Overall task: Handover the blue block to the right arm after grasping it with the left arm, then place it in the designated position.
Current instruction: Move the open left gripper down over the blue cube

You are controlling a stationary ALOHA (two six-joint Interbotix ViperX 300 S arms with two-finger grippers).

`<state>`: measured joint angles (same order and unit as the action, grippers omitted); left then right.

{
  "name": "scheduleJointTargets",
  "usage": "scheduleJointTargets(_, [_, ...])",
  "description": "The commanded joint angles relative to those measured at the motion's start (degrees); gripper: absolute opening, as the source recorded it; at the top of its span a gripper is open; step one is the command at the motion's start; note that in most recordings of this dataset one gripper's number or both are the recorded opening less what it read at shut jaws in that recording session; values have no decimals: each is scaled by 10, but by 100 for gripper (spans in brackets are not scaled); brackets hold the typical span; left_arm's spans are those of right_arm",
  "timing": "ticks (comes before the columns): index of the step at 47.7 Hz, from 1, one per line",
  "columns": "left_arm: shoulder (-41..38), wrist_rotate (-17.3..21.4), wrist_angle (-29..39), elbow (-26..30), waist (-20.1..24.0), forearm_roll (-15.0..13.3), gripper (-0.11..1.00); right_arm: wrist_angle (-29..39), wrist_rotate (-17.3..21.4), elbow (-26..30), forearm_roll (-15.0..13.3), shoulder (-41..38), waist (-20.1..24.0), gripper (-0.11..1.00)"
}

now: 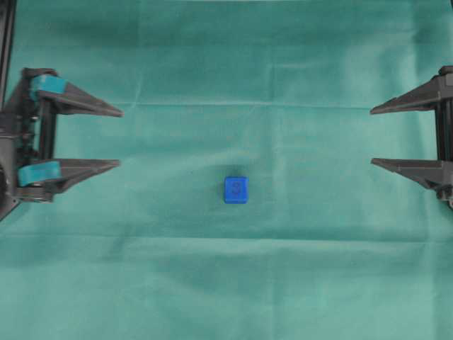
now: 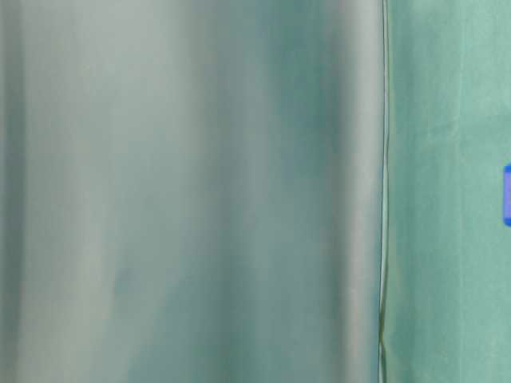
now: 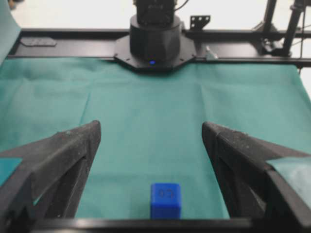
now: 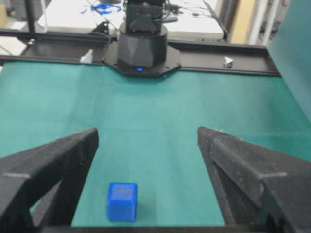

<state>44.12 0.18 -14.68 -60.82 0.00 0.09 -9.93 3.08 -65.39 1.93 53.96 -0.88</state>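
The small bright blue rounded-edge plastic cube [image 1: 236, 190] sits ahead of my teal-taped black left pincer [image 1: 120, 137], spread wide and empty, so I should advance level and straddle it squarely before closing

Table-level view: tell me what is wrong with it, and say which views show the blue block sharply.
Table-level view: a blurred grey-green surface fills most of the frame, and the blue block is cut off at the right edge. Overhead view: even light, block crisp on the green cloth. Left wrist view: block fairly sharp, the bright background washed out. Right wrist view: block slightly soft.
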Motion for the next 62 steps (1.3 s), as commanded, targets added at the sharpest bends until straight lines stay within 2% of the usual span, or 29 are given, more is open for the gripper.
scheduleJointTargets(1, [-38, 1, -7, 40, 1, -1, 100, -5, 1, 16, 2, -4, -2, 93])
scheduleJointTargets(21, [-200, 2, -11, 174, 1, 0, 100, -5, 1, 16, 2, -4, -2, 93])
scheduleJointTargets(34, [-266, 4, -1, 243, -4, 1, 100, -5, 1, 15, 2, -4, -2, 93])
scheduleJointTargets(51, [-272, -2, 29, 252, -3, 0, 100, -4, 1, 15, 2, -9, -2, 93])
scheduleJointTargets(62, [-273, -2, 106, 276, -3, 1, 100, -3, 1, 14, 2, -11, -2, 93])
